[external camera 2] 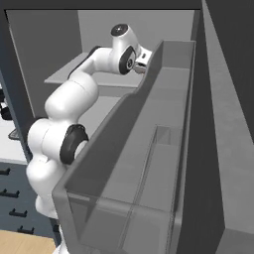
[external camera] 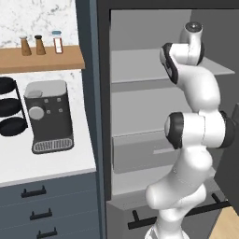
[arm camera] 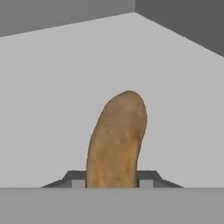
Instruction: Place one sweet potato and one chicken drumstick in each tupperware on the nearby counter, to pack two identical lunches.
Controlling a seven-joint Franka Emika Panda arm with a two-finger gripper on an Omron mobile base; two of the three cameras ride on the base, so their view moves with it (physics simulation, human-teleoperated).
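Setting: domestic kitchen, rendered. Evidence, left of left base view: white counter (external camera: 46,163) over dark drawers (external camera: 42,210); coffee machine (external camera: 49,116); wooden shelf (external camera: 42,58) bearing shakers (external camera: 40,45). Centre: open refrigerator with shelves (external camera: 154,65).

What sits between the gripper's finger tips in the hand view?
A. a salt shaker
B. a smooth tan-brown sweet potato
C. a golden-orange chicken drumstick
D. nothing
B: in the hand view the gripper is shut on the sweet potato, a smooth tan-brown tuber rising between its two dark finger tips.

Flat, even rendered light; soft blur.
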